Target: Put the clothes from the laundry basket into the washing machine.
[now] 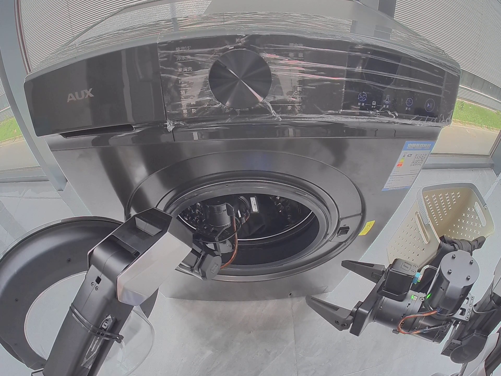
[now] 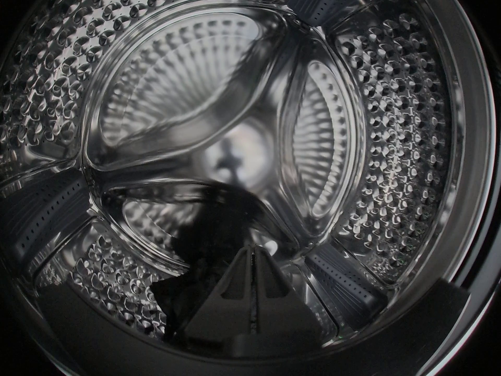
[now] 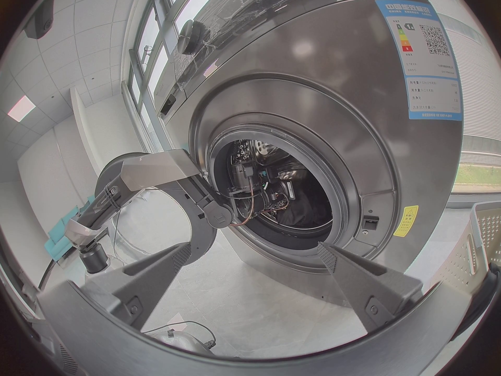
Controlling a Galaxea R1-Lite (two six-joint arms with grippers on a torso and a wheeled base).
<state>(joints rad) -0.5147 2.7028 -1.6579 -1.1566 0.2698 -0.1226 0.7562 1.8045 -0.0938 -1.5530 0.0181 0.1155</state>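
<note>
The dark grey front-loading washing machine stands with its round glass-fronted door swung wide open on the machine's left side. The left arm goes in through the machine's round opening, with its wrist inside the mouth. Inside the machine's dimpled steel drum, the left gripper has its two fingers pressed together, only a thin seam between them. A dark shape sits low in the drum just beyond the tips. I cannot tell whether it is cloth or shadow, or whether the fingers pinch any of it. From the right wrist view a dark, soft-looking mass lies in the lower part of the drum, deeper in than the left wrist.

The right gripper hangs low in front of the machine's lower right corner, its black pointed fingers spread wide and nothing between them. Behind it the cream perforated plastic laundry basket stands upright, just beside the machine's right side.
</note>
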